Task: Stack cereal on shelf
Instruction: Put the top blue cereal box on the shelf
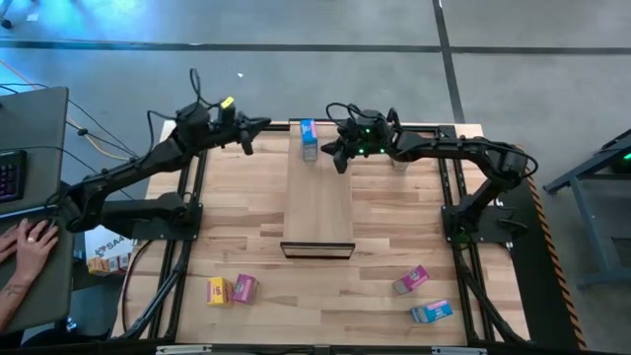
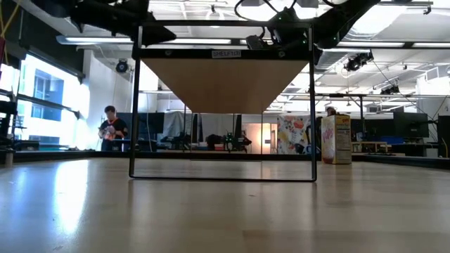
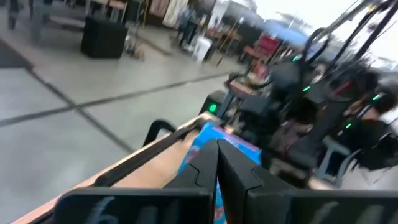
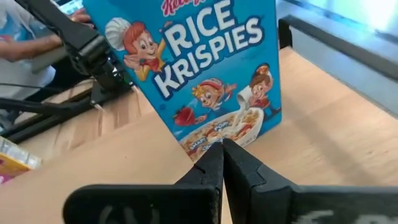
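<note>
One blue cereal box (image 1: 309,139) stands upright at the far end of the shelf (image 1: 318,212), with the right gripper (image 1: 341,150) just beside it, fingers closed on nothing, and the left gripper (image 1: 258,125) off the shelf's far left corner, fingers likewise shut and empty. The other boxes wait on the counter (image 1: 394,217): a yellow box (image 1: 216,291) and a pink box (image 1: 244,287) near left, another pink box (image 1: 411,279) and a second blue box (image 1: 431,312) near right. The closed right fingers sit so near the standing box that a careless sideways swing could topple it.

The butcher-block table (image 1: 394,237) carries the raised pale-wood shelf (image 1: 318,202); a blue cereal box (image 1: 309,140) stands at its far end. Yellow (image 1: 216,291), pink (image 1: 243,287), (image 1: 411,280) and blue (image 1: 431,313) boxes lie on the tabletop.
</note>
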